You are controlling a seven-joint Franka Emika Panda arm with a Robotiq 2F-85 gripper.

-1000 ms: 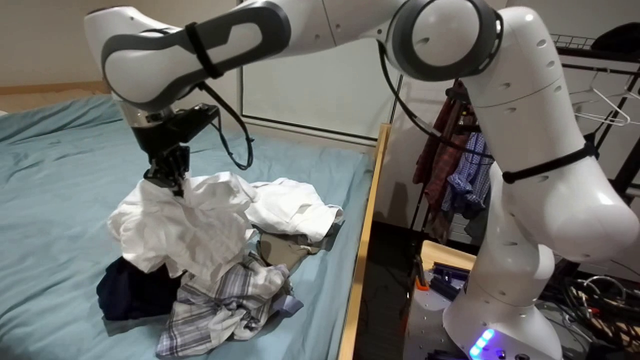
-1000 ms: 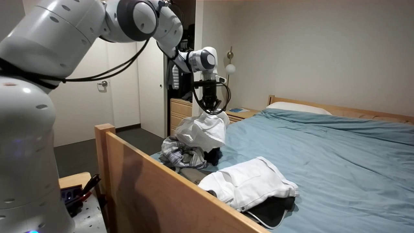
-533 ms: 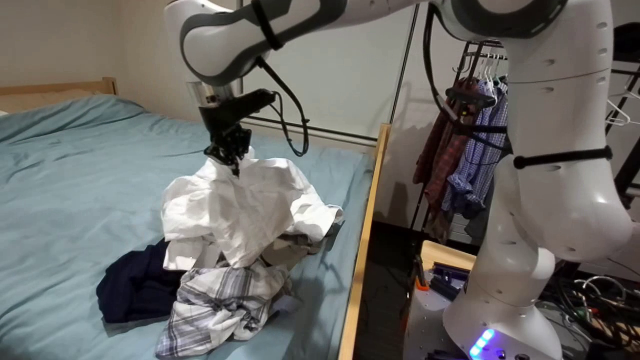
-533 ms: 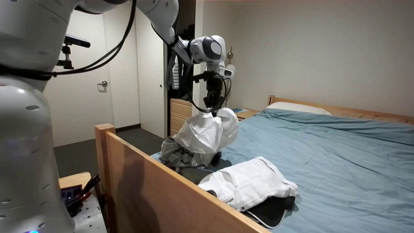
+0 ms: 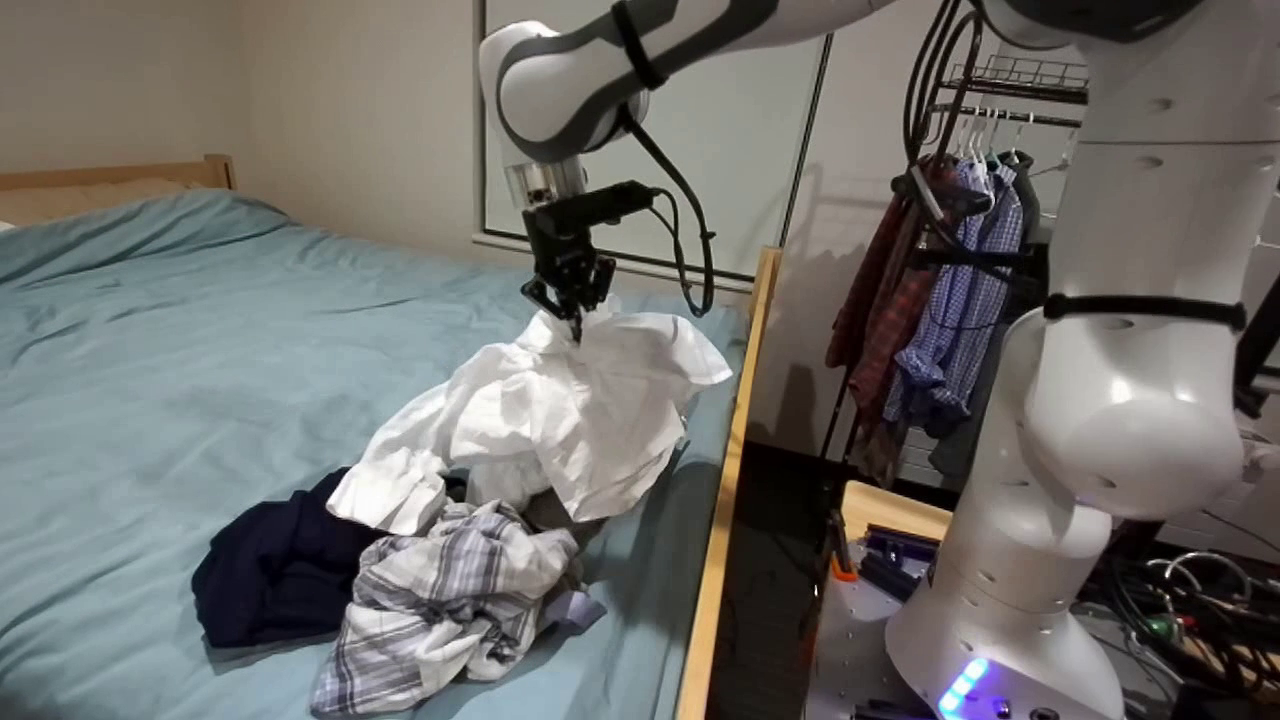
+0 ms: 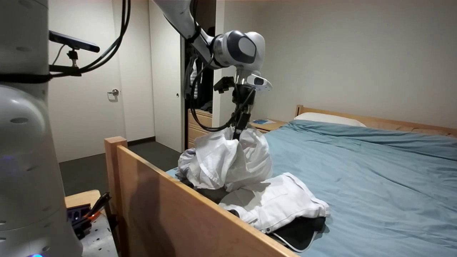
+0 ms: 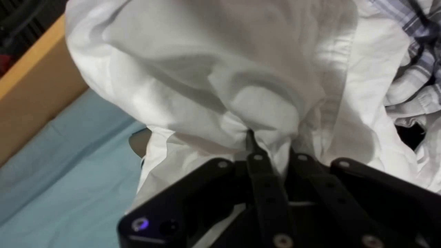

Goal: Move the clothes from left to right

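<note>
Gripper (image 5: pixel 576 330) is pinching white cloth (image 5: pixel 565 410), which is hanging low by plaid shirt (image 5: pixel 445 600); probably needing lift to clear.

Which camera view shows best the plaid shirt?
An exterior view: there the plaid shirt lies almost uncovered. Elsewhere, the white cloth mostly hides it; the wrist view shows a part at its right edge.

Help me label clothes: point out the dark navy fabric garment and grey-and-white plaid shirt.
Dark navy garment (image 5: pixel 280 580): in an exterior view, its crumpled middle.
Plaid shirt (image 5: pixel 445 595): in an exterior view, its bunched middle.
</note>
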